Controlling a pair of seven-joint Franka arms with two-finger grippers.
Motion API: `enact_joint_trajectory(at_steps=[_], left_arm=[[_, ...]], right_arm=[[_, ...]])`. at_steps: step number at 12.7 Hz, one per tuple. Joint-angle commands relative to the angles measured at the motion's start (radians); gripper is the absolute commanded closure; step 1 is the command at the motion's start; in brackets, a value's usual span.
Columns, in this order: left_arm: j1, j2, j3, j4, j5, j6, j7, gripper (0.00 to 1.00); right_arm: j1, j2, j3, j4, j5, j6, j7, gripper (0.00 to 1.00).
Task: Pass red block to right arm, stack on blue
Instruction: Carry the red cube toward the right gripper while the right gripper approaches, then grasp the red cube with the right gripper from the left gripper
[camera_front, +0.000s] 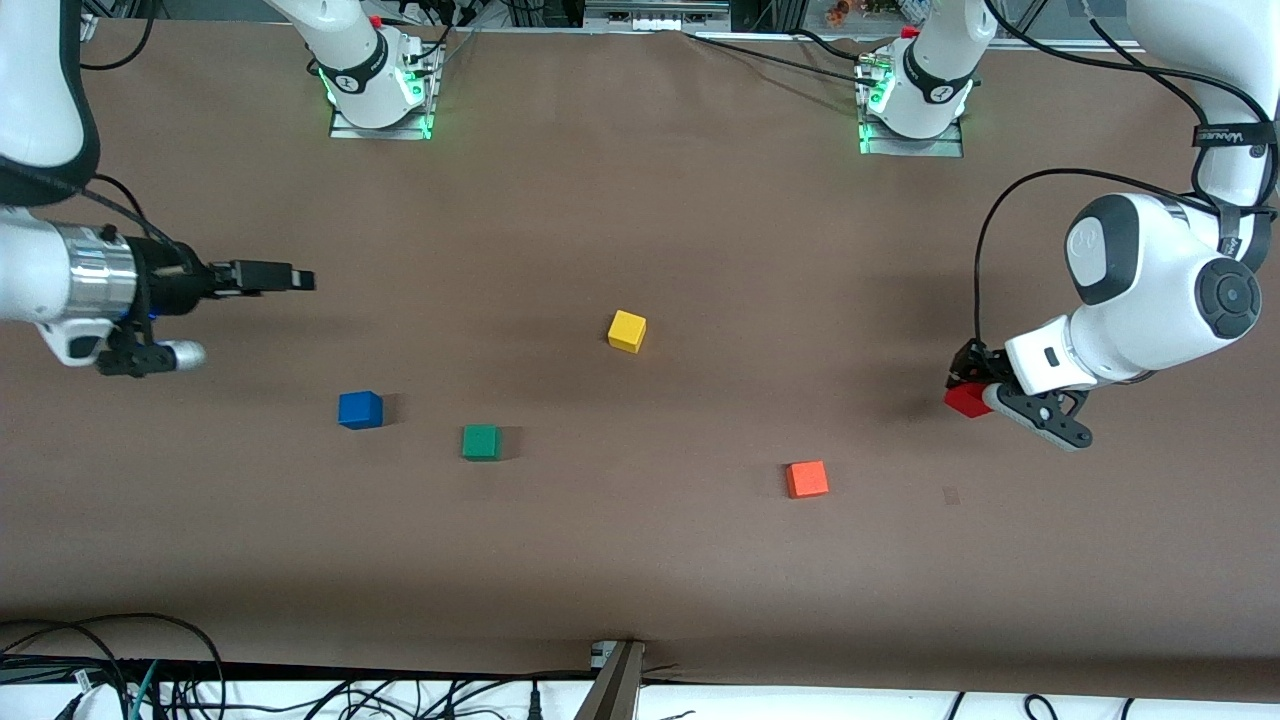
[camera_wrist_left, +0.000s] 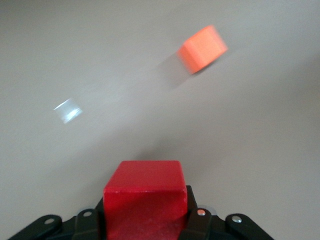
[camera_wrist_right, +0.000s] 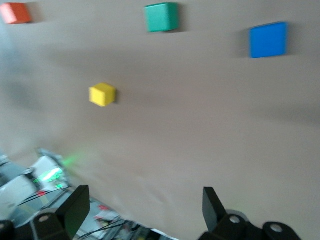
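My left gripper, the claw-like one, is shut on the red block and holds it well above the table at the left arm's end. In the left wrist view the red block fills the space between the jaws of that gripper. The blue cube sits on the table toward the right arm's end and also shows in the right wrist view. My right gripper hovers over the table, apart from the blue cube. Its slim fingers stand wide apart and empty in the right wrist view.
A green cube lies beside the blue one. A yellow cube sits mid-table. An orange cube lies nearer the front camera than the red block and shows in the left wrist view. Cables run along the table's front edge.
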Motion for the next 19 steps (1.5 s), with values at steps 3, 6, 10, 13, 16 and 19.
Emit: enact_joint_trajectory(at_steps=[3, 6, 10, 13, 16, 19], left_arm=[[0.004, 0.011, -0.071, 0.000, -0.388, -0.021, 0.408, 1.00], [-0.022, 0.029, -0.103, -0.002, -0.561, -0.023, 0.556, 1.00], [-0.032, 0.077, -0.226, 0.021, -0.801, -0.016, 0.754, 1.00], [-0.093, 0.166, -0.257, 0.096, -0.969, 0.008, 0.900, 1.00], [-0.210, 0.186, -0.257, 0.098, -1.179, 0.176, 1.025, 1.00], [-0.299, 0.228, -0.257, 0.116, -1.386, 0.243, 1.173, 1.00]], right_arm=[[-0.001, 0.108, 0.010, 0.017, 0.283, -0.005, -0.025, 0.00], [0.026, 0.178, 0.012, 0.011, 0.429, 0.016, -0.129, 0.00], [0.109, 0.211, 0.012, -0.045, 0.653, 0.161, -0.188, 0.00], [0.163, 0.229, 0.012, -0.149, 0.803, 0.266, -0.287, 0.00], [0.215, 0.229, 0.012, -0.202, 0.932, 0.335, -0.314, 0.00], [0.264, 0.226, 0.013, -0.233, 1.007, 0.386, -0.315, 0.00]])
